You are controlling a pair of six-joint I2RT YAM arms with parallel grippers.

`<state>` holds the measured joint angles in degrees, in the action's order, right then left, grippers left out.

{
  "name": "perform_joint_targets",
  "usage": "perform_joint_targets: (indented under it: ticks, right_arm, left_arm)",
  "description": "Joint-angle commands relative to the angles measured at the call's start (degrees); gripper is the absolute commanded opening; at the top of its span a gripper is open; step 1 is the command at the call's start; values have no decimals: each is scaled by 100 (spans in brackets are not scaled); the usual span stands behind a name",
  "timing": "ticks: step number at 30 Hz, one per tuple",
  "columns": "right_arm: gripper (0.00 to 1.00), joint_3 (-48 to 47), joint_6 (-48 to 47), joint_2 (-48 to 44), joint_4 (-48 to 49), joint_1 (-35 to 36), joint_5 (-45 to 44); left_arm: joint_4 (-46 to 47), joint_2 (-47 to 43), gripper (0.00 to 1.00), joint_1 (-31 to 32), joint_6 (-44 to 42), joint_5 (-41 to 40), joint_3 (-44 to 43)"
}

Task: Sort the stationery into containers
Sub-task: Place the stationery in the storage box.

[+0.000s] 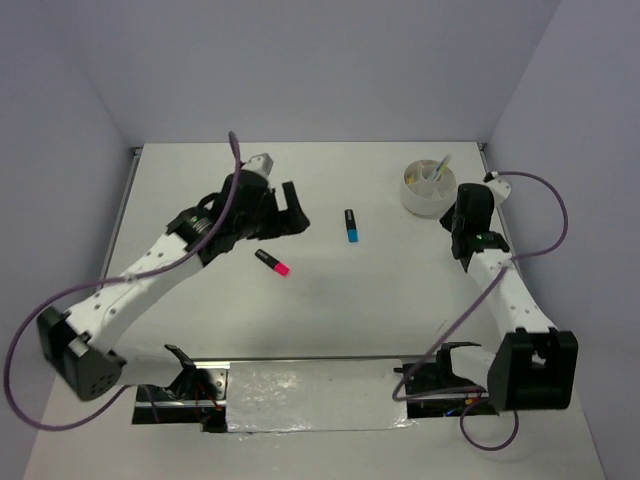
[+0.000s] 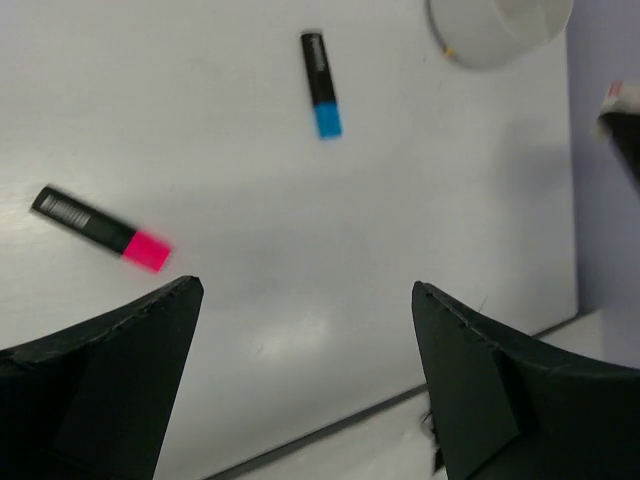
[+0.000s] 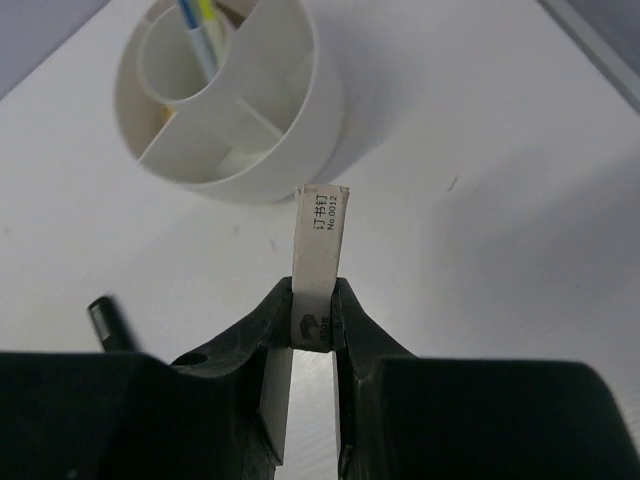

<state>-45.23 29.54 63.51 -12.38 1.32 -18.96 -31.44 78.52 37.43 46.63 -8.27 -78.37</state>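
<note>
Bare table [image 1: 400,300] open across the middle, pink highlighter [image 2: 100,228] and blue highlighter [image 2: 321,84] lying well apart ahead of left gripper [image 2: 305,290], divided white bowl [image 3: 290,130] standing just ahead of small white box [image 3: 322,240] clamped in right gripper [image 3: 315,305]

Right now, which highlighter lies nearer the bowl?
The blue-and-black highlighter; the pink-and-black highlighter lies farther left, well away from the white bowl.

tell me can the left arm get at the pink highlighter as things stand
Probably yes: the left arm holds its jaws open close to the pink highlighter, which lies alone on the table with nothing between them.
</note>
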Motion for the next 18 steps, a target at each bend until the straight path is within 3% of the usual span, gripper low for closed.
perform_joint_targets:
  ticks: [1, 8, 11, 18]
  right_arm:
    - [3, -459, -571, 652, 639, -386, 278]
    - [6, -1892, -660, 2418, 534, -817, 708]
    - [7, -2366, -704, 2841, 360, -932, 850]
    - [8, -2798, -282, 3238, 166, -985, 832]
  left_arm:
    - [-345, -1187, 99, 54, -962, 247, 821]
    - [-1074, -3208, 99, 54, -2191, 449, 1981]
    - [-812, -3885, 99, 62, -2361, 486, 2439]
    - [-239, -4363, 99, 54, -2361, 511, 2924]
